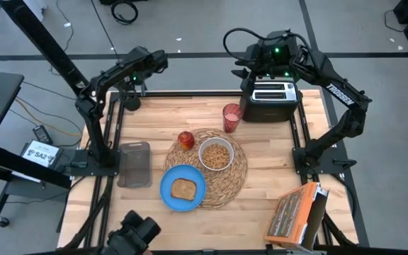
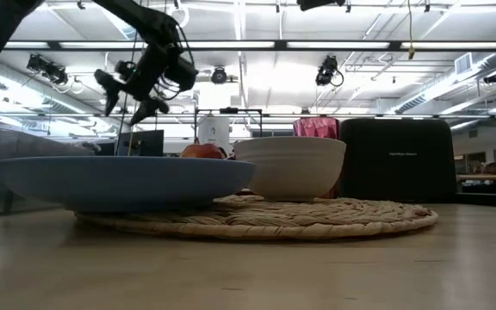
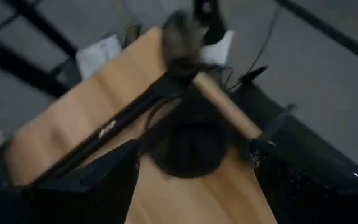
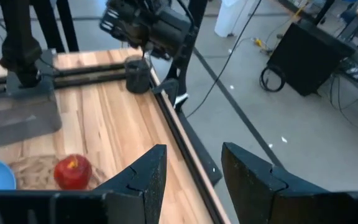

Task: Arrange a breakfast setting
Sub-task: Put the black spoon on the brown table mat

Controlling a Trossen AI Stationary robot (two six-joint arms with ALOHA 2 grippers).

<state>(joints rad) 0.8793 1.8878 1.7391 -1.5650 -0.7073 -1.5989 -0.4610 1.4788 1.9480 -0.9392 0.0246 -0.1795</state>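
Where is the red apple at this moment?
In the high view the red apple sits on the back-left edge of the woven placemat, just left of the white bowl and behind the blue plate holding the toast.

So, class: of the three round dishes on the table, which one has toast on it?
The blue round plate, overlapping the placemat's edge; the white bowl holds cereal, and the pink cup stands off the mat.

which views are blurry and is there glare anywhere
Left wrist view: smeared by motion blur, table edge soft. Low view: ceiling lights glare bright; blue round plate up close looks soft. High view: even light, toast slice crisp. Right wrist view: red apple fairly sharp.
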